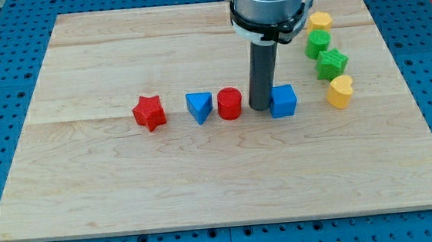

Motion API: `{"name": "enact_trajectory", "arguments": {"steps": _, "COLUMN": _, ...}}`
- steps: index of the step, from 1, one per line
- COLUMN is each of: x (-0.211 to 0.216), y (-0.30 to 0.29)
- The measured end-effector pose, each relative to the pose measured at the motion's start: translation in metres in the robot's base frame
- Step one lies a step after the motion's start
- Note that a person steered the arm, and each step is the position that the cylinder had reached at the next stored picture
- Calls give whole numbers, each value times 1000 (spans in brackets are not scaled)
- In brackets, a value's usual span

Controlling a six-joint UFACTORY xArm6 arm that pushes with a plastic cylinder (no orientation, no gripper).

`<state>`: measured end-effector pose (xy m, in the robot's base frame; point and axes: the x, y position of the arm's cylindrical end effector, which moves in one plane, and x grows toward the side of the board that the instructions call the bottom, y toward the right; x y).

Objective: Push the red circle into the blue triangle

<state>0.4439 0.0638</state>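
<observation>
Here, my tip (261, 106) between red circle (229, 104) and blue cube (283, 100), blue triangle (199, 106) just left, no claw visible.

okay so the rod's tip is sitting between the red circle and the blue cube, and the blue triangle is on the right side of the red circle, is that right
Not quite. In the camera view, the blue triangle is on the left side of the red circle, close beside it, not the right. The rest holds: my tip sits between the red circle and the blue cube.

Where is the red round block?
The red circle block sits mid-board, just right of the blue triangle block and left of my tip.
</observation>
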Motion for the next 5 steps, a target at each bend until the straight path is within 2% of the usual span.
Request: {"name": "enact_trajectory", "arguments": {"steps": 5, "x": -4, "y": -3}}
